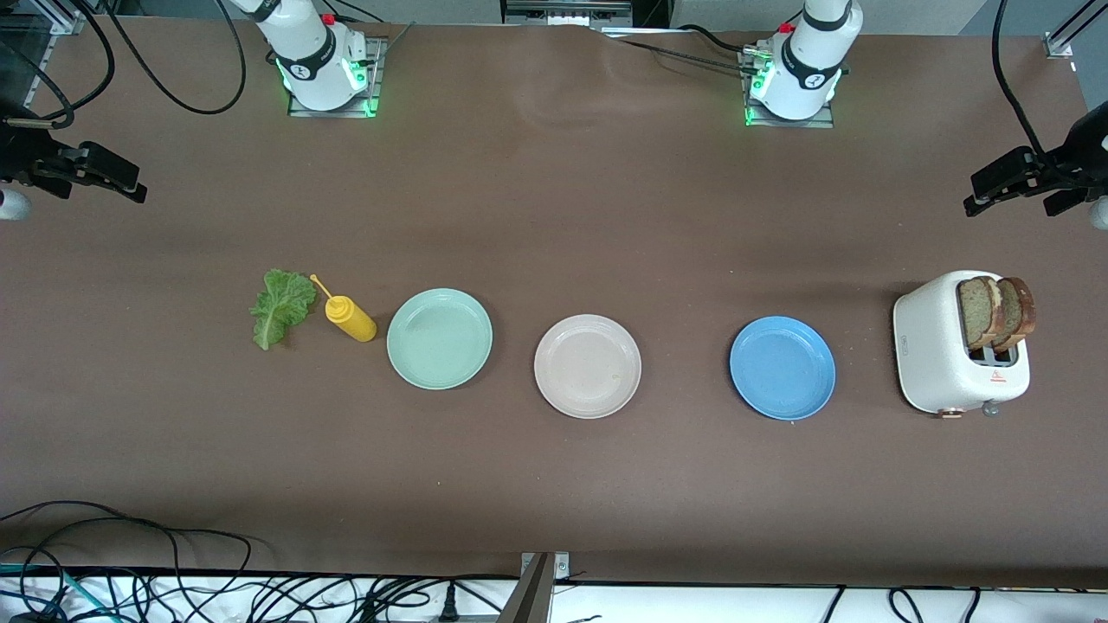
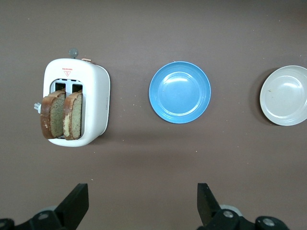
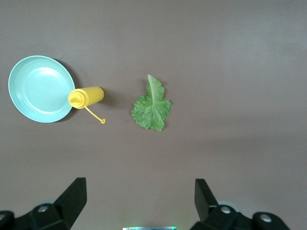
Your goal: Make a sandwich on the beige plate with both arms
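Note:
The beige plate [image 1: 588,365] [image 2: 286,95] lies bare in the middle of the table. Two brown bread slices [image 1: 995,311] [image 2: 61,115] stand upright in the slots of a white toaster [image 1: 939,355] [image 2: 93,96] at the left arm's end. A ruffled green lettuce leaf [image 1: 281,305] [image 3: 152,106] lies flat on the table at the right arm's end. My left gripper [image 1: 982,192] [image 2: 142,189] hangs high over the table by the toaster, open and holding nothing. My right gripper [image 1: 130,183] [image 3: 140,184] hangs high over the table by the lettuce, open and holding nothing.
A blue plate [image 1: 782,368] [image 2: 179,92] lies between the beige plate and the toaster. A mint-green plate [image 1: 439,337] [image 3: 38,88] lies between the beige plate and the lettuce. A yellow squeeze bottle [image 1: 351,317] [image 3: 87,97] lies on its side beside the mint-green plate.

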